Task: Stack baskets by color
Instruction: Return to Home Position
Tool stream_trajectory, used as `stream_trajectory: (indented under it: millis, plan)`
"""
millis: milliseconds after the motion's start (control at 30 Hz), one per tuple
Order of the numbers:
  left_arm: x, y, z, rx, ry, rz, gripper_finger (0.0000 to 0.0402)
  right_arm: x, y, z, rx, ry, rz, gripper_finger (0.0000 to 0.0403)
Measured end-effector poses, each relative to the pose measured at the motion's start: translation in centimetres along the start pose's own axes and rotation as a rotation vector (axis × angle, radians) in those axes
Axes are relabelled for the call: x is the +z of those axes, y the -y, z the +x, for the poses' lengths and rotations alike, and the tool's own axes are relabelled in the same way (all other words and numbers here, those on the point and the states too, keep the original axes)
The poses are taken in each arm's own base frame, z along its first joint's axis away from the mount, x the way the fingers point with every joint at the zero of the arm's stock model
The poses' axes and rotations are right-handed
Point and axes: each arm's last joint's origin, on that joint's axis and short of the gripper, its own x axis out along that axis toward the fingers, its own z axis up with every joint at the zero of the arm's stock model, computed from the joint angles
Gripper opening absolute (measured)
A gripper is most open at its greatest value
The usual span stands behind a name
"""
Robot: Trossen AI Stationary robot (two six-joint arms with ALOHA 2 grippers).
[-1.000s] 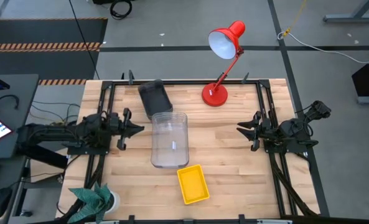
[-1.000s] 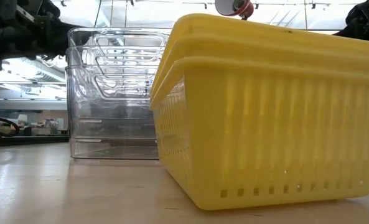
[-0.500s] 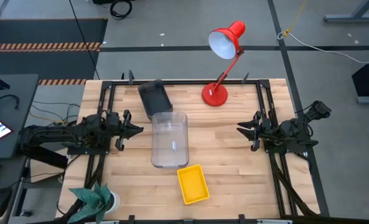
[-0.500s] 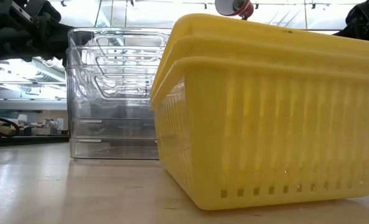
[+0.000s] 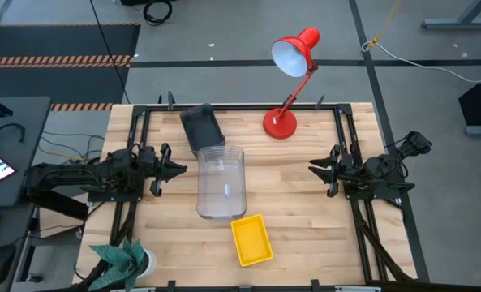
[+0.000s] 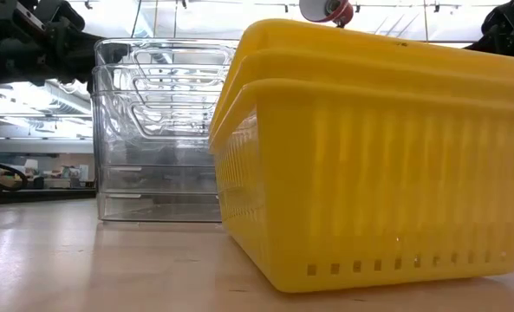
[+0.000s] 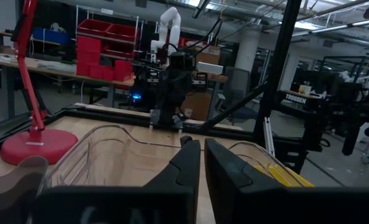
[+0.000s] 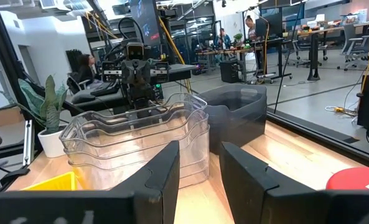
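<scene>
Three nested stacks stand upright, open side up. The dark grey baskets (image 5: 202,127) sit above the frame's centre, turned slightly askew. The clear baskets (image 5: 221,182) stand at centre, just beside them. The yellow baskets (image 5: 251,239) lie at lower centre, angled, near the clear stack.

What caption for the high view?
Sorted by colour: grey basket stack, clear basket stack, yellow basket stack; left arm and right arm rest at either side.

3 nested yellow baskets (image 6: 369,173); 3 nested clear baskets (image 6: 157,130) behind.
</scene>
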Motion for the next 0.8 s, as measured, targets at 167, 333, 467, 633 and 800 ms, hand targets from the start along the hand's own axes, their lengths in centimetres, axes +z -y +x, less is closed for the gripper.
stream_trajectory:
  millis: [167, 333, 467, 633, 800]
  plan:
    - [0.0, 0.0, 0.0, 0.0, 0.0, 0.0, 0.0034, 0.0, 0.0, 0.0, 0.0, 0.0, 0.0, 0.0119]
    - [0.0, 0.0, 0.0, 0.0, 0.0, 0.0, 0.0039, 0.0, 0.0, 0.0, 0.0, 0.0, 0.0, 0.0119]
    - [-0.01, 0.0, 0.0, 0.0, 0.0, 0.001, 0.0034, 0.0, 0.0, 0.0, 0.0, 0.0, 0.0, 0.0119]
    - [-0.01, 0.0, 0.0, 0.0, 0.0, 0.0, 0.0028, 0.0, 0.0, 0.0, 0.0, 0.0, 0.0, 0.0119]
    - [-0.01, 0.0, 0.0, 0.0, 0.0, 0.0, 0.0035, 0.0, 0.0, 0.0, 0.0, 0.0, 0.0, 0.0119]
